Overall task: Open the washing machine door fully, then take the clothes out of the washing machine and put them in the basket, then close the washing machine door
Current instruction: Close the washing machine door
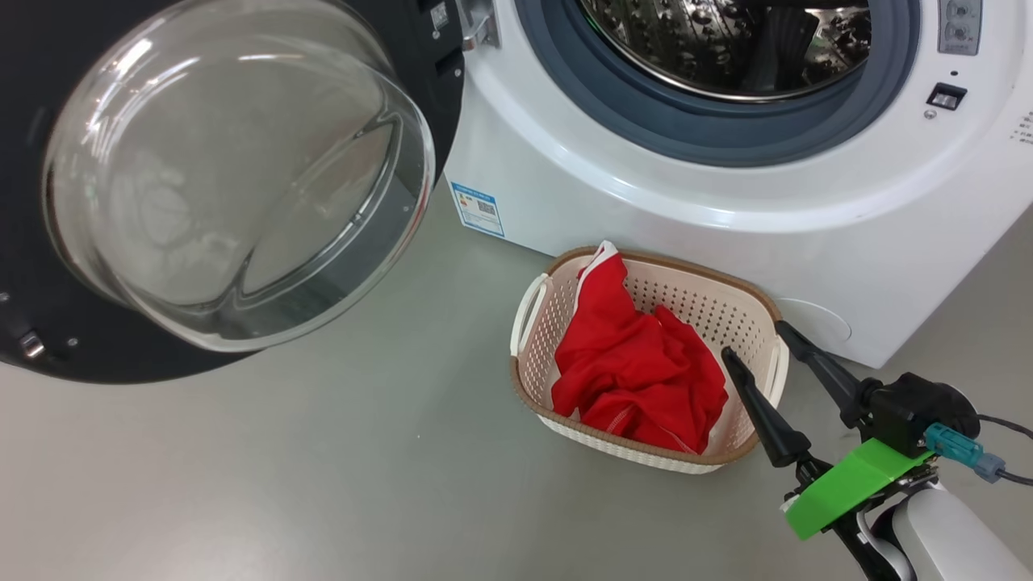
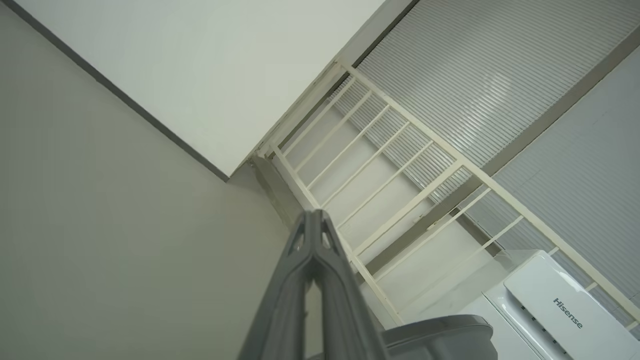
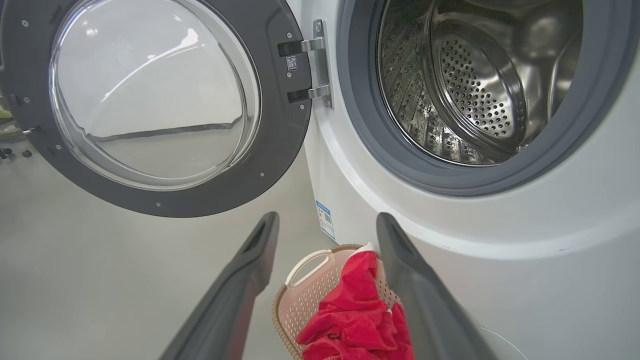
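Big white front-loading washing machine (image 1: pixel 726 210) at upper right of head view. Grey rubber gasket (image 1: pixel 702 129) rings the perforated steel drum (image 1: pixel 726 40); drum's back wall and paddles plain in right wrist view

Large round glossy black washing machine door (image 1: pixel 234 186) stands wide open to the left on its metal hinge (image 3: pixel 320 65), bulging clear glass bowl facing outward

Small cream plastic rectangular basket (image 1: pixel 694 303), perforated sides, brown woven-look rim, sits on the grey floor (image 1: pixel 282 468) just in front of the machine's lower panel, near the blue label sticker (image 1: pixel 478 208)

Bright red soft fabric clothes (image 1: pixel 637 371) with white trim lie inside the basket, heaped on its floor; one end drapes up over the far rim beside the left handle

Right gripper (image 1: pixel 754 339) hangs at the basket's right end, over that handle. Its two long dark fingers (image 1: pixel 767 411) are released, spread wide, nothing between them, tips aimed toward the machine. Whether a tip touches the basket cannot be told. Green plate (image 1: pixel 847 484) at the wrist

Left gripper (image 2: pixel 313 215), seen in its own wrist view: fingers clenched tip to tip, grasping nothing, pointing up at a pale wall, a cream railing (image 2: pixel 400 165) and a white Hisense-marked appliance (image 2: pixel 560 305)
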Tool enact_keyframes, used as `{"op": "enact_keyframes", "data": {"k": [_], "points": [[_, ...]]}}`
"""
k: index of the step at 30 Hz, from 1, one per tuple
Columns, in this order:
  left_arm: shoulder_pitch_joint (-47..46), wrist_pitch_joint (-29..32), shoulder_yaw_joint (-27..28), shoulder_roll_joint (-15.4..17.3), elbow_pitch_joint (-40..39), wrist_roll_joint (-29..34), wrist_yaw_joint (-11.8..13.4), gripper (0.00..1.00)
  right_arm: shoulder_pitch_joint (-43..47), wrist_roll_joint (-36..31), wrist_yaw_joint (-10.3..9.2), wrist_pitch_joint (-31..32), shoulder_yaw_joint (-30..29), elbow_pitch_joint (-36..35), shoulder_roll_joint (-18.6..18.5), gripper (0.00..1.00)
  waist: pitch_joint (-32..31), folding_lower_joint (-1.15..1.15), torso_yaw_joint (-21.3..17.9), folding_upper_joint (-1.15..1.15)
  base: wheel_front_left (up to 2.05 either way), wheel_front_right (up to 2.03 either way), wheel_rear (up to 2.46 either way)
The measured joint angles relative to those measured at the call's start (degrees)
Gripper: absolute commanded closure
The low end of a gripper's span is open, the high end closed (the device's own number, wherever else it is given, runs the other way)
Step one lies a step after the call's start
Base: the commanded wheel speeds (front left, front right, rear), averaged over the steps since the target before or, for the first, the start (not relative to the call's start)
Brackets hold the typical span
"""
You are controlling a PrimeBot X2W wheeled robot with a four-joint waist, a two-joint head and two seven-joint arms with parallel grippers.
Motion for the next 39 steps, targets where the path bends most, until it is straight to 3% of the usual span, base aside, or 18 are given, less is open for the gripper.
{"op": "enact_keyframes", "data": {"k": [7, 11, 24, 39], "points": [[-4.06, 15.89, -3.15, 1.58, 7.43, -4.92, 0.00, 1.00, -1.10, -0.05, 0.00, 0.00, 0.78, 0.22, -0.84, 0.00, 1.86, 0.01, -0.74, 0.00, 0.00, 0.00, 0.00], [-5.20, 21.27, -4.16, 2.60, 10.53, -6.33, 0.00, 1.00, -2.18, -0.07, 0.00, 0.00, 1.41, 0.22, -1.51, 0.00, 3.14, 0.00, -1.15, 0.00, 0.00, 0.00, 0.00], [-6.33, 28.26, -5.24, 2.23, 12.07, -8.67, 0.00, 1.00, -5.22, -0.57, 0.00, 0.00, 2.43, 0.44, -2.83, 0.00, 7.35, 0.00, -2.55, 0.00, 0.00, 0.00, 0.00], [-5.80, 36.64, -4.37, 2.57, 10.12, -12.44, 0.01, 1.00, -6.03, -0.58, 0.00, 0.00, 2.64, 0.64, -2.87, 0.00, 6.96, 0.00, -2.37, 0.00, 0.00, 0.00, 0.00]]}}
